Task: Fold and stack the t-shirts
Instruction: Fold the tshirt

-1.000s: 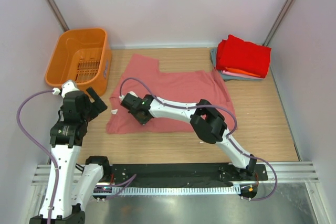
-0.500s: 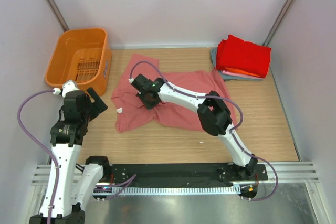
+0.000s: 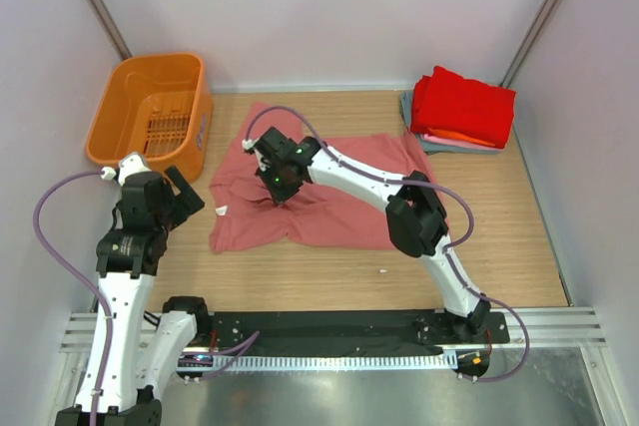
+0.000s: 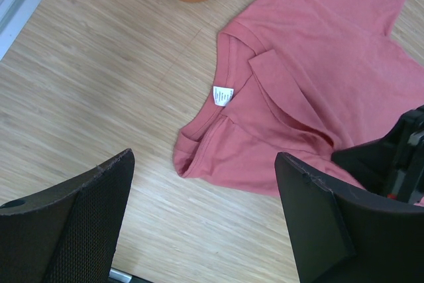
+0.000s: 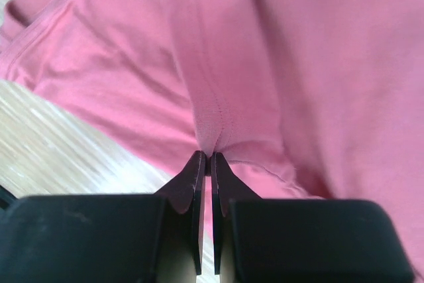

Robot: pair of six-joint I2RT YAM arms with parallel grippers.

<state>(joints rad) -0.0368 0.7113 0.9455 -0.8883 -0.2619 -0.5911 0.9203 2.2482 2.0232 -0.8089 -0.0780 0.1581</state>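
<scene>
The salmon-pink t-shirt (image 3: 339, 187) lies spread on the wooden table, its left part rumpled and folded over. Its white neck label (image 4: 222, 96) shows near the collar. My right gripper (image 3: 278, 183) is shut on a pinched fold of this shirt (image 5: 212, 117) and holds it above the shirt's left half. My left gripper (image 3: 185, 197) is open and empty, above bare table left of the shirt; its fingers (image 4: 73, 223) frame the collar edge. A stack of folded t-shirts, bright red on top (image 3: 464, 107), sits at the back right.
An orange plastic basket (image 3: 155, 112) stands at the back left, close to the shirt's sleeve. Pale walls and frame posts close in the table on three sides. A metal rail (image 3: 329, 331) runs along the near edge.
My right gripper has carried the shirt's pinched edge up and toward the back. The left arm has not moved.
</scene>
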